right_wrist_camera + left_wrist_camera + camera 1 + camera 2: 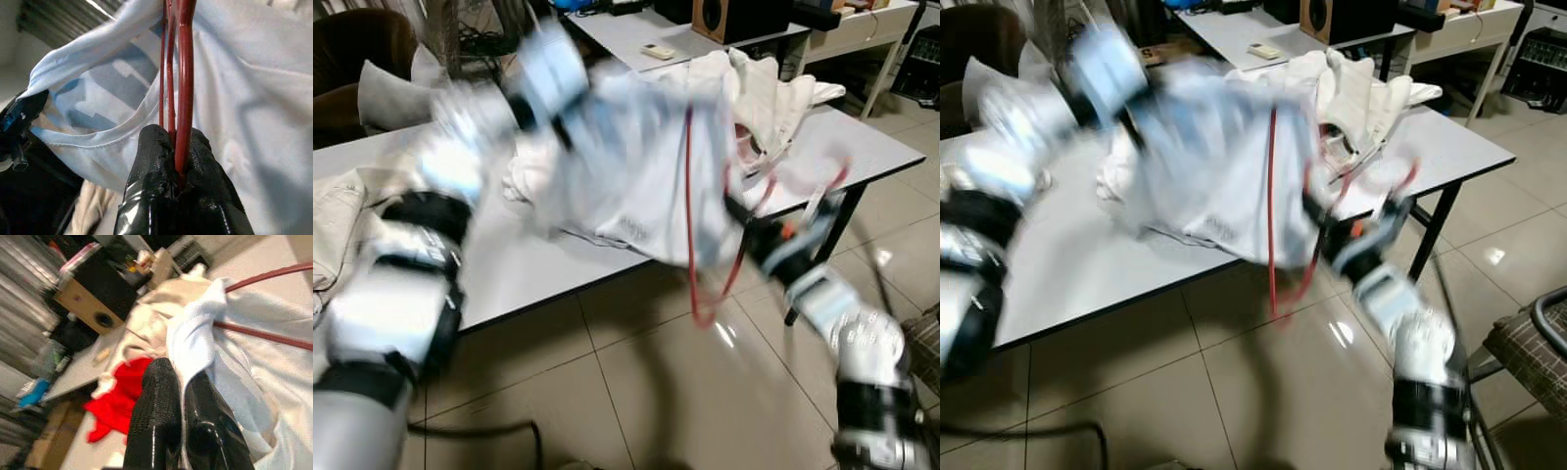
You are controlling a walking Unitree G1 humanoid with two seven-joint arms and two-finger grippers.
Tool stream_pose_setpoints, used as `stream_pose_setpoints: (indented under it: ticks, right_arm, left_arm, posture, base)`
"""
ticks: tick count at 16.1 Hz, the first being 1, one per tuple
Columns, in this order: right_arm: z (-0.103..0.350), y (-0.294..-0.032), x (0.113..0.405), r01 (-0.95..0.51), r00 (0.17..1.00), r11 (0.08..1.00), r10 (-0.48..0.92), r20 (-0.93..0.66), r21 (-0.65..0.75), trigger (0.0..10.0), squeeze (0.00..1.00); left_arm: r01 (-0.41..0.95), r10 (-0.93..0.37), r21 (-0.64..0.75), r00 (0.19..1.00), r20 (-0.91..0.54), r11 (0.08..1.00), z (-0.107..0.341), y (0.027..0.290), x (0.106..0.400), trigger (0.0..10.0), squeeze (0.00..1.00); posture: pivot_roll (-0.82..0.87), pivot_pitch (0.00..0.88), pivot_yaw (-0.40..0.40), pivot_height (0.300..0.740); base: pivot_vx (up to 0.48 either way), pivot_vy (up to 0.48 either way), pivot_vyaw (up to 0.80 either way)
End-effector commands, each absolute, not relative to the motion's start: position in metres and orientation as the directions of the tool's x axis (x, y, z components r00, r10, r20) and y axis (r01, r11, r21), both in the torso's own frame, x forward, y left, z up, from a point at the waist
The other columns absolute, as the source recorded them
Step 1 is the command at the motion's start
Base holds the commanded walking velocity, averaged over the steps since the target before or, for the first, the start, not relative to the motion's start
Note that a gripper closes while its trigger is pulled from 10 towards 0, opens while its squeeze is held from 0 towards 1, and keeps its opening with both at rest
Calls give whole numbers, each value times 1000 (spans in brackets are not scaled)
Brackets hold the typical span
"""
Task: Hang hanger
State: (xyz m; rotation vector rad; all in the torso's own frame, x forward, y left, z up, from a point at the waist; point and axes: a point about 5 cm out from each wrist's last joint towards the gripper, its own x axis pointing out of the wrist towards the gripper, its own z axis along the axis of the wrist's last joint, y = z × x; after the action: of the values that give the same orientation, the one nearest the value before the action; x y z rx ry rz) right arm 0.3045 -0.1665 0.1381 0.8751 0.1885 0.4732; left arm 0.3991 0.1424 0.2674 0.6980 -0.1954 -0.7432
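Head pair downward; wrist views close

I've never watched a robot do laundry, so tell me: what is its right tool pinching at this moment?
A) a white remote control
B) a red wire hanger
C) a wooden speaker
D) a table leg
B: in the right wrist view the right tool is shut on the red wire hanger, whose wires run up past the pale shirt.

Both head views are smeared by motion, so the left arm (460,147) and the white shirt (636,176) look fuzzy. The shirt covers only one end of the red hanger (690,215). The table (538,264) runs off the left edge, and the shirt hides its middle
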Motion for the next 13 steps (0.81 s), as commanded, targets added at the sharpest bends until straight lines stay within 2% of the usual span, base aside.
stream_pose_setpoints:
  ticks: [1, 3, 6, 9, 13]
  right_arm:
    - [144, -155, 299, -376, 844, 520, 534, 52, 767, 0, 0]
    - [149, -151, 286, -439, 789, 434, 606, 106, 787, 0, 0]
    - [145, -151, 276, -441, 754, 398, 651, 92, 805, 0, 0]
    - [123, -155, 262, -369, 724, 448, 688, -50, 815, 0, 0]
    - [113, -162, 254, -323, 725, 487, 679, -119, 811, 0, 0]
  left_arm:
    - [574, -707, 653, 702, -82, 494, 266, 134, 395, 0, 0]
    - [581, -710, 640, 700, -77, 503, 254, 128, 390, 0, 0]
    - [529, -681, 640, 733, -12, 557, 260, 131, 388, 0, 0]
    - [428, -623, 639, 775, 105, 639, 278, 136, 388, 0, 0]
    - [399, -613, 639, 777, 147, 658, 287, 140, 385, 0, 0]
  posture:
    - [-194, 0, 130, 740]
    - [-197, 0, 124, 740]
    - [-198, 0, 108, 740]
    - [-205, 0, 104, 740]
    - [-208, 0, 105, 740]
  base:
    - [0, 0, 0]
    - [0, 0, 0]
    - [0, 0, 0]
    - [0, 0, 0]
    - [0, 0, 0]
